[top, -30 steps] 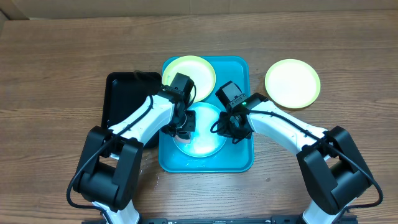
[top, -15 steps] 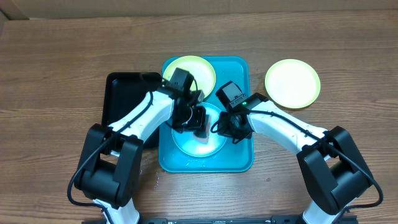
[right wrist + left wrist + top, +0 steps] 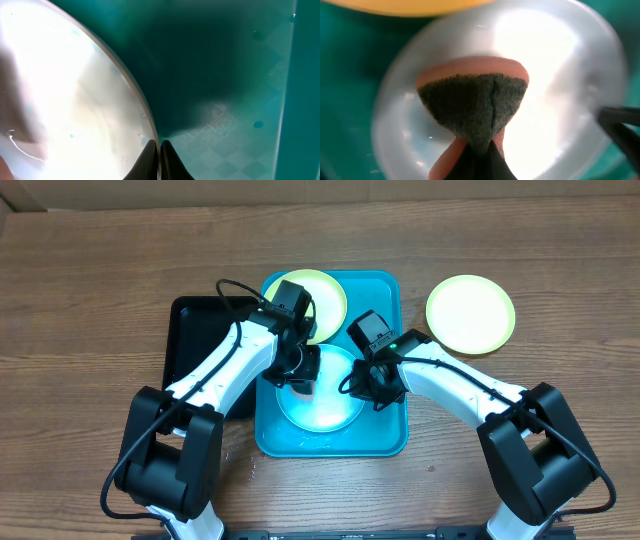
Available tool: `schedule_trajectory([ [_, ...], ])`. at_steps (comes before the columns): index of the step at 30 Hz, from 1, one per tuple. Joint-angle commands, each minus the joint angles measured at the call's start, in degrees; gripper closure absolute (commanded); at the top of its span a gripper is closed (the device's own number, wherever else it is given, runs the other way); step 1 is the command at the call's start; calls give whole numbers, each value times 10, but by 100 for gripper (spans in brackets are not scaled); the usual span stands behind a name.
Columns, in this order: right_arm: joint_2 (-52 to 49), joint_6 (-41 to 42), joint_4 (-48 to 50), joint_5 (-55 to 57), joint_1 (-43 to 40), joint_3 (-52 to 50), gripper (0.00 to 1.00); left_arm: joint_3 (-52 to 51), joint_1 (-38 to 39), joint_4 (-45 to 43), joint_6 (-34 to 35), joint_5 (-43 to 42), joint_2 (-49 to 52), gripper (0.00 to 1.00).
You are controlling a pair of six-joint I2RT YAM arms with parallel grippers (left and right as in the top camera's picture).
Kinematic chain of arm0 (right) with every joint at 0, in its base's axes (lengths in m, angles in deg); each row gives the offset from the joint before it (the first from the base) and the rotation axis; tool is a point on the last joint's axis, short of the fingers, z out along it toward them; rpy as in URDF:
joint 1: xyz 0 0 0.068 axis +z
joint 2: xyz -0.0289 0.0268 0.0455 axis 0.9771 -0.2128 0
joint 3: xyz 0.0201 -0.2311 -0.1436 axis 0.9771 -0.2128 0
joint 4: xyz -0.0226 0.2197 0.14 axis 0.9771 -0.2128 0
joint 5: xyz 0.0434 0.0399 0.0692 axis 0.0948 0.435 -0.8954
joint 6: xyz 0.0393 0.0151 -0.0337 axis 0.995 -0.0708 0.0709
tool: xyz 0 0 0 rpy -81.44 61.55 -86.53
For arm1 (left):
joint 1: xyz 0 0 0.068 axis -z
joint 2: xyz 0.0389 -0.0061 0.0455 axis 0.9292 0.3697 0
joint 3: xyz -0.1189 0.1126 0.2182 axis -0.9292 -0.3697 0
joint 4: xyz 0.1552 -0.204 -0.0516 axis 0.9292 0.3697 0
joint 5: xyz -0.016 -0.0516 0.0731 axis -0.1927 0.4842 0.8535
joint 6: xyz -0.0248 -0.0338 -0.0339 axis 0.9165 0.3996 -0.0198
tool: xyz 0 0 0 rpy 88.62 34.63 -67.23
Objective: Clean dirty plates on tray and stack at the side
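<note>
One yellow-green plate lies aside on the desk, the left pincer pinches a sponge on the blue plate, the right pincer nips its rim, and a third plate waits in the tray.

A brown wooden desk fills the overhead view, its grain running left to right in darker streaks. Along the far edge lies a paler tan strip. The light is even, casting only soft shadows.
</note>
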Motion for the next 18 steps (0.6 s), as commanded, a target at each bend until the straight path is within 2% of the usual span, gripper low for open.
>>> schedule_trajectory([
  [1, 5, 2, 5, 3, 3, -3, 96, -13, 3, -2, -4, 88, -13, 96],
  [9, 5, 2, 5, 3, 3, -3, 96, -68, 4, -61, -4, 61, -13, 96],
  [14, 5, 2, 5, 3, 3, -3, 96, -104, 4, -104, -4, -12, -13, 96],
  [18, 5, 2, 6, 3, 3, -3, 96, -108, 4, -111, -21, -125, -13, 96],
])
